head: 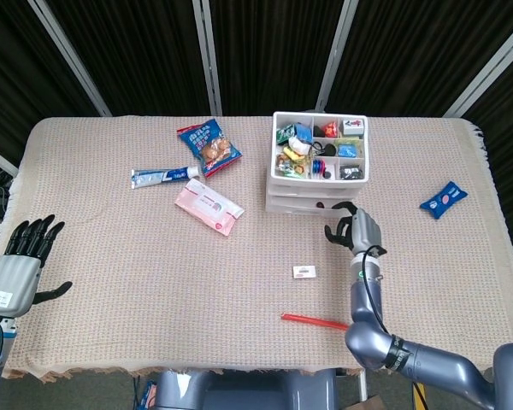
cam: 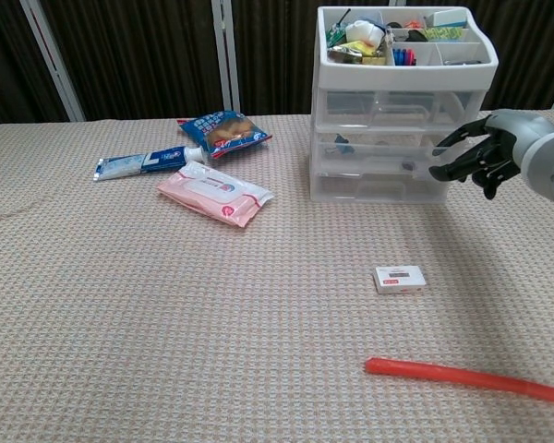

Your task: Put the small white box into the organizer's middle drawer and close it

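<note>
Right hand [cam: 485,152]: empty, fingers half-curled, beside organizer [cam: 404,120]. Advice: hook middle drawer [cam: 388,146] handle squarely, pull straight; small white box [cam: 400,278] untouched.

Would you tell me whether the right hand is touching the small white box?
Apart. The chest view shows the right hand raised by the organizer, bare tablecloth separating it from the small white box.

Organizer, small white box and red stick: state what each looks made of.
Organizer: clear to milky plastic, glossy; the contents show through the drawer fronts. Small white box: probably printed cardboard, matte, with crisp edges and a red-marked label. Red stick: smooth and slightly shiny, likely plastic, though the material cannot be settled. All sit on a woven beige tablecloth.
</note>
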### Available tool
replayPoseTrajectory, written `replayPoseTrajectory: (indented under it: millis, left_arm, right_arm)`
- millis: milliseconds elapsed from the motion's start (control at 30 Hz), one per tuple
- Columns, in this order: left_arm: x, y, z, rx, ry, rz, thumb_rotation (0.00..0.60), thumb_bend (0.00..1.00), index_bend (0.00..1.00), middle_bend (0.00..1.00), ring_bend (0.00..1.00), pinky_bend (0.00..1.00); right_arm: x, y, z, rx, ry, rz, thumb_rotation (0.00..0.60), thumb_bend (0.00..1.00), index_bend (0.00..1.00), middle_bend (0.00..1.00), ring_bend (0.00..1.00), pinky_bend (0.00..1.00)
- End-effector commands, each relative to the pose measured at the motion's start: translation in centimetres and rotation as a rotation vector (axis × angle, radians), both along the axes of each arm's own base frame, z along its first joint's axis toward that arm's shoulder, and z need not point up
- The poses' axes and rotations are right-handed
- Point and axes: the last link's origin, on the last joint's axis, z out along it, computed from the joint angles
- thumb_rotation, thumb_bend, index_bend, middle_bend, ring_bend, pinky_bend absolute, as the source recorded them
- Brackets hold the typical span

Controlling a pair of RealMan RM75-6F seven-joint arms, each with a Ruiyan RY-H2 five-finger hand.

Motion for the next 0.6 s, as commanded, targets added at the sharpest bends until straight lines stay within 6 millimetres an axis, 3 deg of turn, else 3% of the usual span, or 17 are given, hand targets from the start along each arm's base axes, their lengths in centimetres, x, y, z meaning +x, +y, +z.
replayPoseTrajectory:
  millis: [33,600]
  left_arm:
    - [0.0,0.0,0.0,-0.001,0.001,0.002,0.600,0.01,0.02,0.00,0.00,0.00]
    - [0.1,-0.1,-0.1,-0.001,0.002,-0.001,0.600,0.01,0.02,0.00,0.00,0.00]
  right_arm:
    - [-0.1,-0.1,-0.2,0.007,0.003,-0.005,0.600,0.28,0.38,0.76,0.79,0.73]
    - [-0.4,1.5,0.9,0.002,-0.022,0.005,0.600,0.28,0.42,0.76,0.79,0.73]
